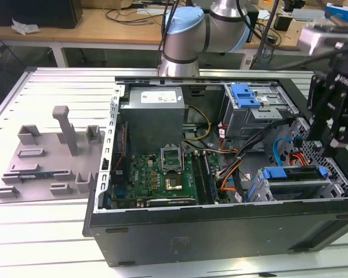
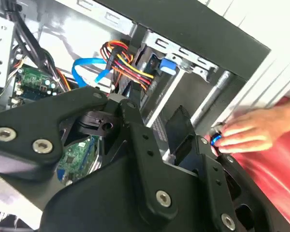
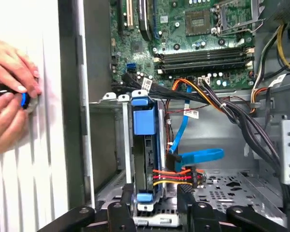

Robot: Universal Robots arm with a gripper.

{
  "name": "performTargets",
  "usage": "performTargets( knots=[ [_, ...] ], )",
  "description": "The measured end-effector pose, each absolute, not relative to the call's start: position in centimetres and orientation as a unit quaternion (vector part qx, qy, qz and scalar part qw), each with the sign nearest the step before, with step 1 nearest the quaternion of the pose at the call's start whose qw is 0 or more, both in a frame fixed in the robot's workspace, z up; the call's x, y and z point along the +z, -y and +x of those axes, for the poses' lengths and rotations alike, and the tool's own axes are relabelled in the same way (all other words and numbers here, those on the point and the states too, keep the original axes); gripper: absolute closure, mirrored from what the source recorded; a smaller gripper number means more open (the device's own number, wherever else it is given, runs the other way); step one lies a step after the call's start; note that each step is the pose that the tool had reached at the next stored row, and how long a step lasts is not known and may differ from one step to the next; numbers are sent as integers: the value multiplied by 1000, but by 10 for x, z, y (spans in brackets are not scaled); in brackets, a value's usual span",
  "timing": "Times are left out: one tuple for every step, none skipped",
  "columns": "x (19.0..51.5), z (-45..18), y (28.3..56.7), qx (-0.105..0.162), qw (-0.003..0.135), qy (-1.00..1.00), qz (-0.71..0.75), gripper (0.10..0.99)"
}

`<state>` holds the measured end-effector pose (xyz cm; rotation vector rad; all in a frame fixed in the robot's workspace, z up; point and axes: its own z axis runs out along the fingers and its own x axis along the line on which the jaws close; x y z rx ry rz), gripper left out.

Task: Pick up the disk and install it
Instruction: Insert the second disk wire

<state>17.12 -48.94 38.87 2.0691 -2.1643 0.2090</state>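
The disk [image 1: 294, 174] lies in the drive bay at the front corner of the open computer case, on the exterior view's right; its blue carrier bracket faces up and cables run to it. In the first wrist view the disk [image 3: 145, 145] sits edge-on in the bay's metal rails, with orange and red wires plugged in near its end. My gripper [image 1: 326, 149] hangs just above and beside that bay. The gripper [image 3: 154, 212] stands open, its black fingers [image 3: 189, 209] on either side of the disk's end but apart from it, holding nothing.
A person's two hands hold a small blue-ringed object beside the case; the hands are well away from my gripper. A blue latch [image 1: 245, 95] tops the upper cage. The grey box [image 1: 156, 116] and a grey fixture [image 1: 46, 156] are further off.
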Motion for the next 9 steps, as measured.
performTargets(
  knots=[
    [400, 171, 484, 77, 79, 717, 689, 604],
    [403, 171, 482, 80, 84, 715, 690, 604],
    [406, 170, 480, 82, 89, 713, 691, 604],
    [407, 170, 478, 86, 95, 712, 690, 604],
    [407, 170, 476, 92, 101, 711, 690, 604],
    [407, 170, 472, 104, 117, 709, 688, 604],
    [407, 170, 467, 113, 128, 707, 686, 604],
    [407, 170, 464, 117, 133, 706, 685, 604],
    [406, 170, 458, 122, 139, 705, 684, 604]
  ],
)
